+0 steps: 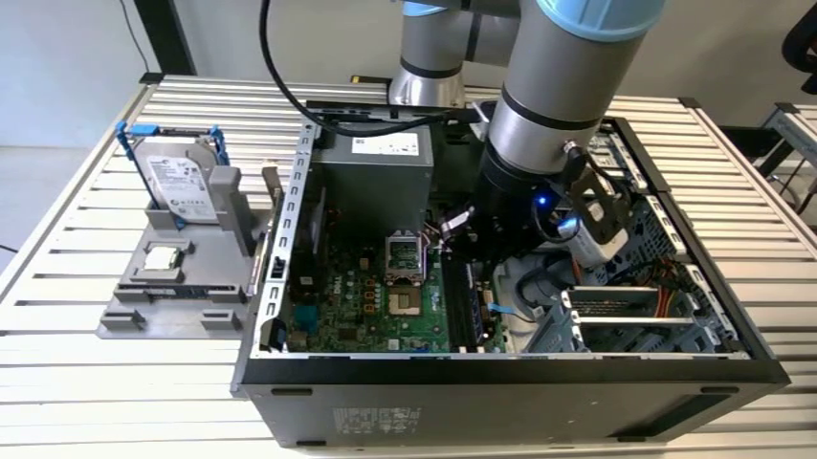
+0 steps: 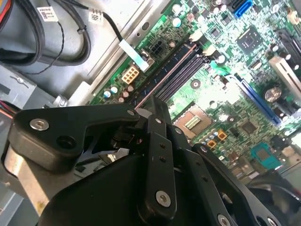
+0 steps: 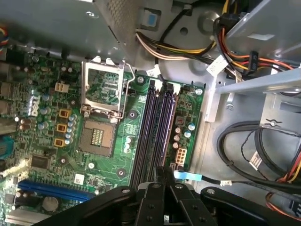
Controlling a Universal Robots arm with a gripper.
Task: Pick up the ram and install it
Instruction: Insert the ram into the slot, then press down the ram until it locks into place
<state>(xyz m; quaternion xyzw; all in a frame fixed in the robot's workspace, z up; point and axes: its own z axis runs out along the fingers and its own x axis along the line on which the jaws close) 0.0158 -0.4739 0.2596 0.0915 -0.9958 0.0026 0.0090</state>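
Where slots run, tool closed.

A white slatted metal table spans the exterior view, its ribs running sideways under even, soft light. Behind it stands a pale wall with a dark upright post toward the exterior view's left. A second slatted surface sits at the exterior view's right edge, beside something dark.
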